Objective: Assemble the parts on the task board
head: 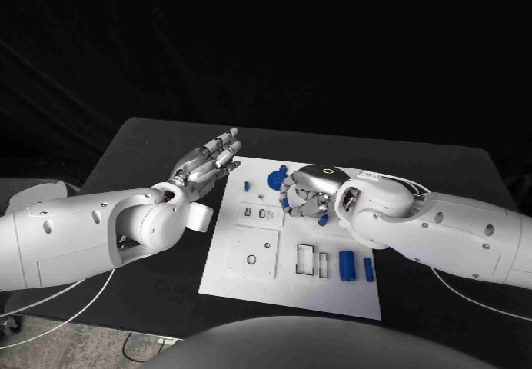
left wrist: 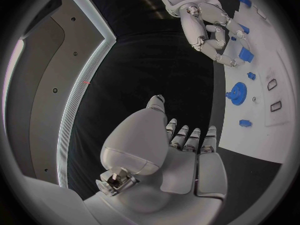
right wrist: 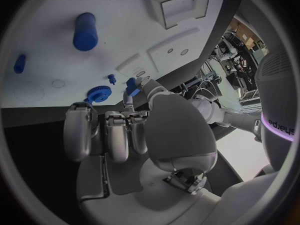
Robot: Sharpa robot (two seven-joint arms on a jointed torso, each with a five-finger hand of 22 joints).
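Right hand [head: 311,189]: over the board [head: 257,270], pinching a small blue part [right wrist: 132,86] at its fingertips.
Left hand [head: 204,164]: fingers spread, empty, just off the board's left edge.
Gear [head: 277,181]: on the board, just beside the right hand.
Nearer hand: right.

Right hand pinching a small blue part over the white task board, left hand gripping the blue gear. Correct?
Not quite. The left hand holds nothing: the head view shows it open beside the white task board, clear of the blue gear. The right hand does pinch a small blue part, as the right wrist view shows.
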